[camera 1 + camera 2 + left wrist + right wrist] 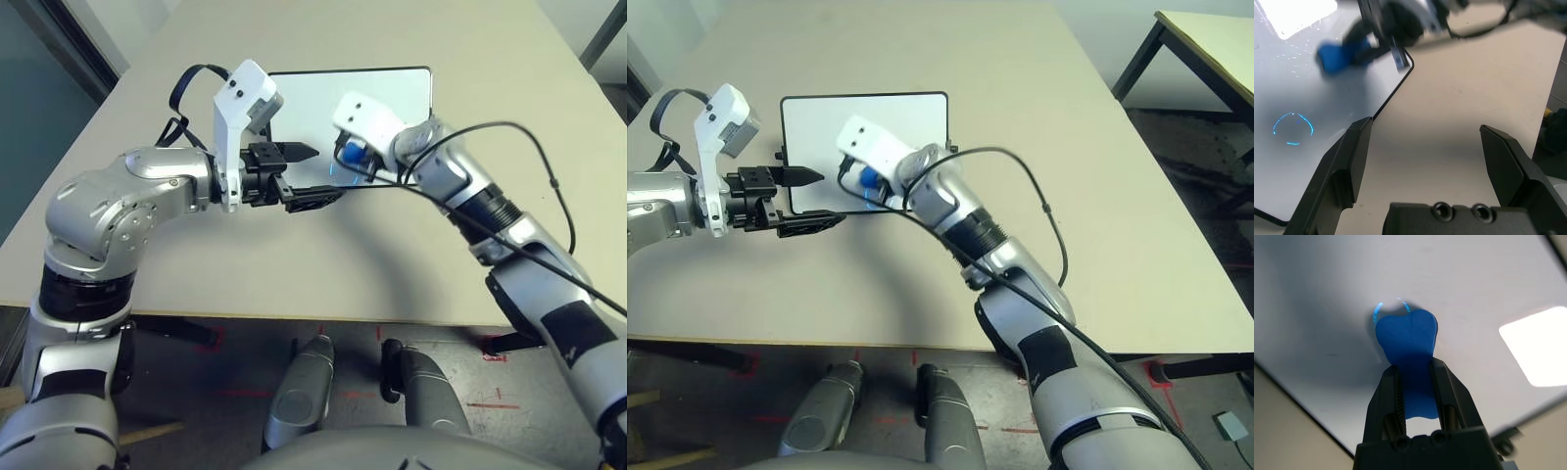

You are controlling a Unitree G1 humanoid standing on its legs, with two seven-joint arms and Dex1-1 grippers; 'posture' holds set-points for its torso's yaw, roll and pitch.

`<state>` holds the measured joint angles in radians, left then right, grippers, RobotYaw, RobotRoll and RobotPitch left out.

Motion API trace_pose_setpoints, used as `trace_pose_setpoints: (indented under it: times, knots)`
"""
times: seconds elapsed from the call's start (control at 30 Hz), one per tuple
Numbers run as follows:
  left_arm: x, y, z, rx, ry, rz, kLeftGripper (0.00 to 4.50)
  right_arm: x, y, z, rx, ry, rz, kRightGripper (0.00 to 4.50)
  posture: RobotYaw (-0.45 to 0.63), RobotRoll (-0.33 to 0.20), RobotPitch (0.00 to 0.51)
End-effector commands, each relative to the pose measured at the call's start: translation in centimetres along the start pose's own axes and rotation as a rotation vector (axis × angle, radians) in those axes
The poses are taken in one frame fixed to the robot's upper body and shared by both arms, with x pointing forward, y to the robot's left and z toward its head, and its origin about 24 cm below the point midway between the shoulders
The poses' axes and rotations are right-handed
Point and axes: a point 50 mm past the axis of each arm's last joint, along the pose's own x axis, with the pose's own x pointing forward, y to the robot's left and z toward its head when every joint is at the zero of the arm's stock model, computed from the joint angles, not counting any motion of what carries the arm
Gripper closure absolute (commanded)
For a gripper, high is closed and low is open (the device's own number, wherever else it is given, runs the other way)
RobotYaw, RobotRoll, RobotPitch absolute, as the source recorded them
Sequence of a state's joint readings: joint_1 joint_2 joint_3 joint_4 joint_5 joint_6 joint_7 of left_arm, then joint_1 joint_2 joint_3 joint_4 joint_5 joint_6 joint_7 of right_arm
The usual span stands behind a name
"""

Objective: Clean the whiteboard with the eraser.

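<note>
The whiteboard (pixel 387 93) is propped at a tilt on the beige table, black-framed. Near its front edge a small blue ring scribble (pixel 1293 129) is drawn. My right gripper (pixel 1414 367) is shut on the blue eraser (pixel 1405 340), gripping its pinched waist. The eraser (pixel 353 154) is tipped down onto the board, its end covering part of the blue mark (pixel 1378 311). My left gripper (pixel 326 174) is open with nothing in it. It hovers at the board's near-left corner, one finger over the board and the other along the front edge, just left of the eraser (pixel 1342 54).
A black cable (pixel 1048 211) loops off my right forearm over the table to the right of the board. Bare tabletop (pixel 323 264) lies between the board and the front edge. A second table (pixel 1205 39) stands off to the right.
</note>
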<state>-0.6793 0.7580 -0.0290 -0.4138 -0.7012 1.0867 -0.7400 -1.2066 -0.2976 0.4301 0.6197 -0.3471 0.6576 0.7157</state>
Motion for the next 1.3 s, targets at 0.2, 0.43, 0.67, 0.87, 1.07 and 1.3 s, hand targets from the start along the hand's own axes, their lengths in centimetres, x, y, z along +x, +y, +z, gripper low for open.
trace_pose_setpoints:
  times: [0.2, 0.43, 0.67, 0.87, 1.07, 1.3]
  knots:
    - [0.5, 1.7, 1.3, 0.025, -0.122, 0.137, 0.00, -7.8, -8.0, 3.3, 0.345, -0.320, -0.333, 3.74, 0.16, 0.000, 0.159]
    - [-1.1, 6.4, 5.2, 0.086, -0.428, 0.538, 0.00, -15.5, -12.7, -6.0, 0.612, -0.296, -0.886, 3.74, 0.16, 0.000, 0.164]
    - [-4.6, 10.3, 6.0, 0.044, -0.616, 0.936, 0.00, -14.9, -9.9, -13.6, 0.777, 0.068, -0.781, 3.74, 0.13, 0.000, 0.165]
    - [-7.4, 12.5, 3.7, 0.013, -0.586, 1.207, 0.00, -11.7, -5.2, -16.2, 0.965, 0.168, -0.541, 3.74, 0.14, 0.000, 0.166]
    - [-10.3, 13.4, 0.5, -0.058, -0.505, 1.399, 0.00, -9.4, -3.4, -16.6, 1.019, 0.202, -0.397, 3.74, 0.16, 0.000, 0.170]
    - [-11.8, 13.3, -2.0, -0.079, -0.427, 1.467, 0.00, -6.6, -2.0, -15.6, 1.014, 0.198, -0.252, 3.74, 0.19, 0.000, 0.170]
